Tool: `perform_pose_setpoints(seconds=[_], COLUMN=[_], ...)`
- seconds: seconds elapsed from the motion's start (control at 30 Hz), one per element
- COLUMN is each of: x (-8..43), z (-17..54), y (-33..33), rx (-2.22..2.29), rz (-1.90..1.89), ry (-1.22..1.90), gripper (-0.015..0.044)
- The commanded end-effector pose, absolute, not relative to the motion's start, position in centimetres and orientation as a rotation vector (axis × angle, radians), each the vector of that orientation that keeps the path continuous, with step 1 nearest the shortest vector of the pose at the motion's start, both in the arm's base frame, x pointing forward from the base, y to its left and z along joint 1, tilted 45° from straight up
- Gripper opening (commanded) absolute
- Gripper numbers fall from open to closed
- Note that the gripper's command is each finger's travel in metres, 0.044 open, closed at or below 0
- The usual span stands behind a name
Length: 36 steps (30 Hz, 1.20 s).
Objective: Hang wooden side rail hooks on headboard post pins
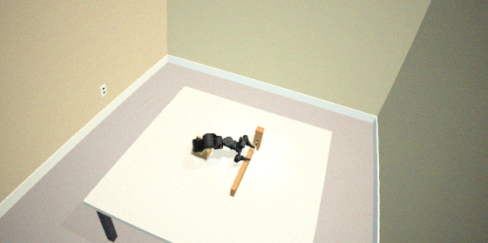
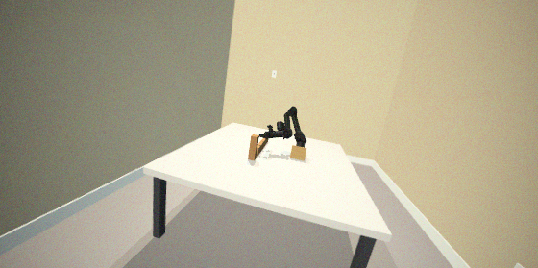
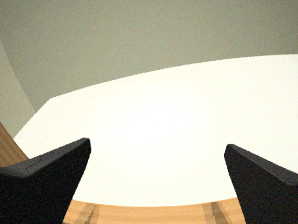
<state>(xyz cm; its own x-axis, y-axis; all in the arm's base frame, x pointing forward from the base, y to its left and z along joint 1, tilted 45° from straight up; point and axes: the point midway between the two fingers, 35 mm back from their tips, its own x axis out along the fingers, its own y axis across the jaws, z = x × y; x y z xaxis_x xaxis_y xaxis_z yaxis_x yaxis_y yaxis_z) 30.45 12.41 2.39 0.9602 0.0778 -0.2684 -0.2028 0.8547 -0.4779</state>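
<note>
The wooden rail (image 1: 239,179) (image 2: 262,145) (image 3: 150,215) runs from beside the headboard post to its far end on the table. The post (image 1: 259,134) (image 2: 253,147) (image 3: 7,150) stands upright. My gripper (image 1: 252,152) (image 3: 160,149) is open, with nothing between its fingers. It is over the post-side half of the rail, its fingers spread along the rail's length. In the wrist view the rail crosses below the fingertips and the post is at the left edge. The hooks and pins are too small or hidden, so I cannot tell whether they are engaged.
The white table (image 1: 144,151) (image 2: 216,171) carries everything. The arm's wooden base block (image 1: 201,154) (image 2: 298,153) stands to the left of the rail in the top view. The post is close beside one finger.
</note>
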Motion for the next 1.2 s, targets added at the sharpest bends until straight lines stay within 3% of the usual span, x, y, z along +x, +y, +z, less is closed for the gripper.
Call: perform_pose_setpoints(seconds=[0.0,0.27,1.17], x=[26.2,19.4,20.8], z=[-1.3,-5.6,-6.9], y=[14.6,15.9,17.4], rx=[-0.666,-0.919,-0.972], rz=[0.291,0.514,0.561], ry=[0.326,0.398,0.469], gripper=[0.0440,0.0440,0.0440])
